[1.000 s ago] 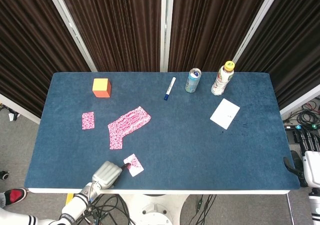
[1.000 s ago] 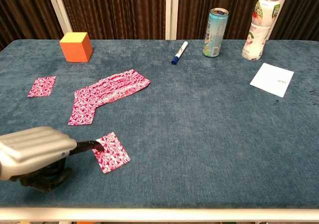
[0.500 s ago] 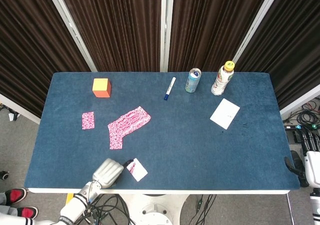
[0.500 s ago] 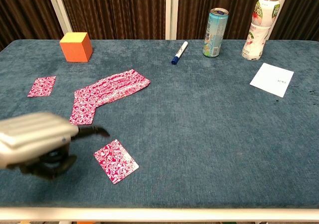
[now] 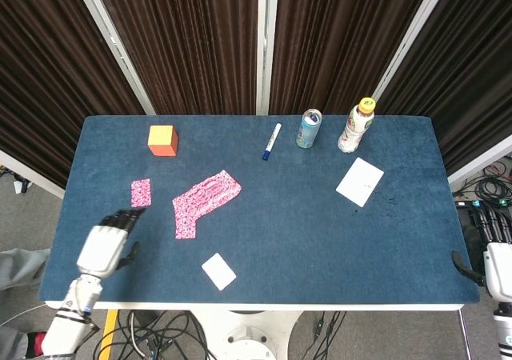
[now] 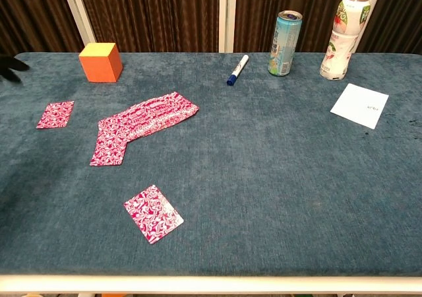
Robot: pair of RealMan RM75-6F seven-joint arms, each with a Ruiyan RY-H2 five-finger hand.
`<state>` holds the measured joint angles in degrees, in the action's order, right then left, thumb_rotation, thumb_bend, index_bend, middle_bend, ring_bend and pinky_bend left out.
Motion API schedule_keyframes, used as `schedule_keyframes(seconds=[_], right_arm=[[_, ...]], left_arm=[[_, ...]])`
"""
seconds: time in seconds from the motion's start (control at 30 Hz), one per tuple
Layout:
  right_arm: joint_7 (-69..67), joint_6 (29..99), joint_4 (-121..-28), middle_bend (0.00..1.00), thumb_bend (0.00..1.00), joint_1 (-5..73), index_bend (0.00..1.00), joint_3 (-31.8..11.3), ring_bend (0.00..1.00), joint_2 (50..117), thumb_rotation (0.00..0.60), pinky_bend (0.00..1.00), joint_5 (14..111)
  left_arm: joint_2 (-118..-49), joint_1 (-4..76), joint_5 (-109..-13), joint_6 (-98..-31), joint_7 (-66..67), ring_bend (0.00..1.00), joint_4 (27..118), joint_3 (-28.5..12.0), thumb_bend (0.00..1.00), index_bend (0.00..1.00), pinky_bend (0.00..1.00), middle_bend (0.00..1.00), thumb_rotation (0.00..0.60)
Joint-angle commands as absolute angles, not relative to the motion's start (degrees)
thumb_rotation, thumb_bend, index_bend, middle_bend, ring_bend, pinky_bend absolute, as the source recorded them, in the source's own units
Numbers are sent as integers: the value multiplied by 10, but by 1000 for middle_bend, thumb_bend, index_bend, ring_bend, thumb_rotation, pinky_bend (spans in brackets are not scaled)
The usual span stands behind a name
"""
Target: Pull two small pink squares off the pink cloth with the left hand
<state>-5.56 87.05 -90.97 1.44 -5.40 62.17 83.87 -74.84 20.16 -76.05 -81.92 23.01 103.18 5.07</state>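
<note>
The pink patterned cloth (image 5: 206,200) (image 6: 135,131) lies flat left of the table's middle. One small pink square (image 5: 141,192) (image 6: 55,114) lies to its left. A second square (image 6: 153,213) lies near the front edge; from above it looks white (image 5: 218,271). My left hand (image 5: 108,244) hovers over the front left part of the table, fingers stretched out and apart, holding nothing. Its dark fingertips (image 5: 126,216) point toward the left square, a short way from it. In the chest view only a dark fingertip (image 6: 10,65) shows at the left edge. My right hand (image 5: 494,264) sits off the table's right edge, mostly cut off.
An orange cube (image 5: 162,140) stands at the back left. A blue marker (image 5: 272,141), a can (image 5: 309,128) and a bottle (image 5: 357,125) line the back. A white card (image 5: 360,182) lies at the right. The blue table (image 5: 320,240) ends just below the front square.
My left hand let go of the front square, which stayed near the front edge. The hand then swung left and back, its fingers opening out.
</note>
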Motion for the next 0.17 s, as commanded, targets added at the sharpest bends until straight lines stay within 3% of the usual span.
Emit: schedule_keyframes(seconds=[0.03,0.17], right_arm=[[-55,870,-909,0,233,14,0,-54,0,622,600,0,838],[-52,871,-910,0,232,15,0,-54,0,624,600,0,839]], left_arm=[[-722,172,-760,-839,191,0,1018,52,373,113,89,0,499],[-710,152,-775,-854,158,0,1003,50,369,113,88,0,499]])
